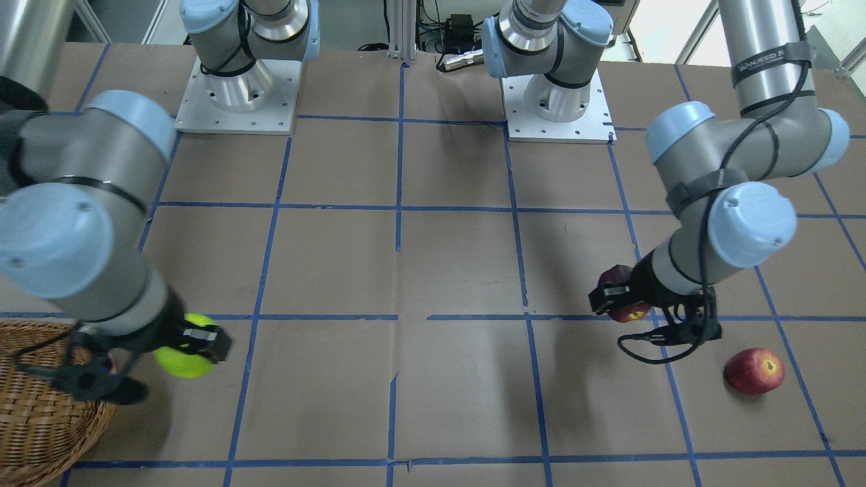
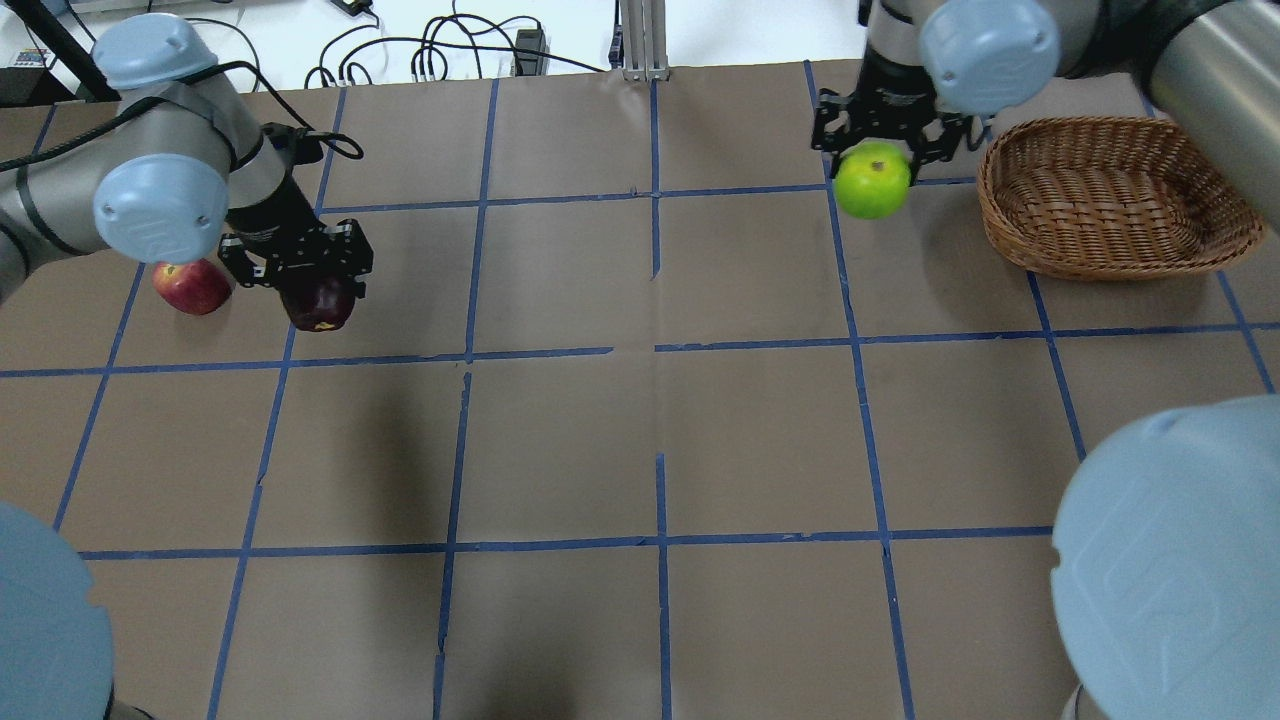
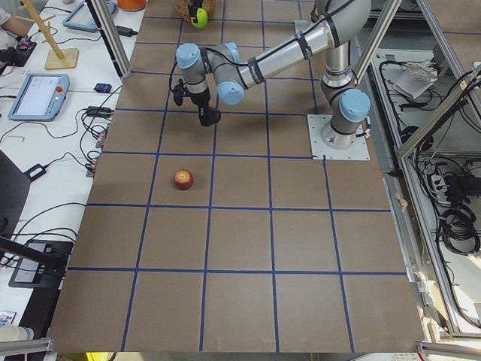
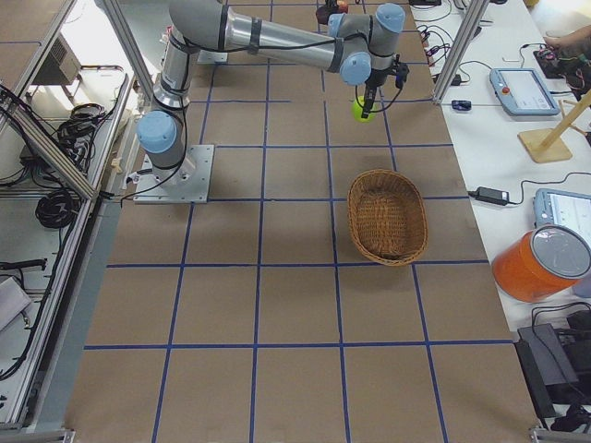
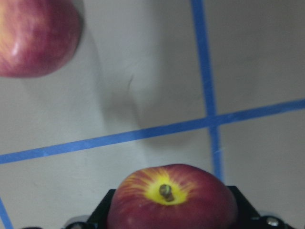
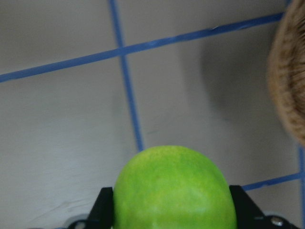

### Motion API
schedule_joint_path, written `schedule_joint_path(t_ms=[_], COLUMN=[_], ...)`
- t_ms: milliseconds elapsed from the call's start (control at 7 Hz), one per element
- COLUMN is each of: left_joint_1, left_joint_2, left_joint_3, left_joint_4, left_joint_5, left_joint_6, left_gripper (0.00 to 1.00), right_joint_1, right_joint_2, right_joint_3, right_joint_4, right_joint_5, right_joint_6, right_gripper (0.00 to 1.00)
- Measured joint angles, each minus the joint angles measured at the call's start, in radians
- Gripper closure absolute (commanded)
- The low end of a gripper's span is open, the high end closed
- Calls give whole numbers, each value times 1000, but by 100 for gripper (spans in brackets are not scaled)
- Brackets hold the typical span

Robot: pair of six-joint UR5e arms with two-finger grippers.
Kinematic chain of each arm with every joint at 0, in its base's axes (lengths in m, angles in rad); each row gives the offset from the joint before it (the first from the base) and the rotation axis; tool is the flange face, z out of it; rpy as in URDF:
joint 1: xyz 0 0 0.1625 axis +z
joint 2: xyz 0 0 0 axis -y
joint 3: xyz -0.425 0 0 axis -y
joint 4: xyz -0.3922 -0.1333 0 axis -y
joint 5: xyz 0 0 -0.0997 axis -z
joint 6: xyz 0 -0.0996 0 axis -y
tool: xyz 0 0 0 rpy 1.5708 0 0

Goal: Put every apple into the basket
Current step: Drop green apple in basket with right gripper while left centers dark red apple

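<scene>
- Front-facing view: you see the right gripper [image 1: 191,343] clamped on the green apple [image 1: 174,364], just beside the basket [image 1: 47,419]. The left gripper [image 1: 622,297] clasps the maroon apple [image 1: 629,312] over the table [image 1: 460,270]. The lighter red apple [image 1: 754,370] lies near it on the paper.
- Overhead view: both wrists point straight down, with the fingers spanning each apple's widest girth. The basket holds nothing.
- Left-end view: the near arm reaches out low with its elbow bent. The loose apple sits well apart from the basket.
- Right-end view: the near arm stretches long, and its apple hangs short of the basket.
- Left wrist view: the maroon apple's stem end faces the lens. Expect firm, smooth, waxy fruit that likely bruises if dropped.
- Right wrist view: take the rounded sides, as here. The wicker rim shows at the right edge.
</scene>
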Motion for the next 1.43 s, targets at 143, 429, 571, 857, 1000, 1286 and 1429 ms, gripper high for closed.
schedule_joint_path(t_ms=[143,429,571,857,1000,1286,1429], left_joint_1=[-103,-282,-360,-458,-472,-472,-467], left_joint_2=[-13,-75,-118,-186,-208,-208,-189], left_joint_3=[3,-4,-8,-22,-21,-8,8], left_joint_4=[34,167,229,338,375,376,340], left_joint_5=[-13,-82,-112,-128,-127,-121,-121], left_joint_6=[-201,-578,-725,-857,-871,-849,-822], left_gripper=[56,57,57,0,0,0,0], right_joint_1=[-119,-297,-353,-413,-422,-425,-425], right_joint_2=[0,32,78,169,202,235,239], right_joint_3=[-10,-13,-13,-17,-17,-15,-15], right_joint_4=[-3,-68,-152,-297,-340,-374,-374], right_joint_5=[-37,-63,-77,-89,-87,-79,-77], right_joint_6=[-189,-507,-612,-711,-720,-723,-727], right_gripper=[100,100,100,95,62,0,0])
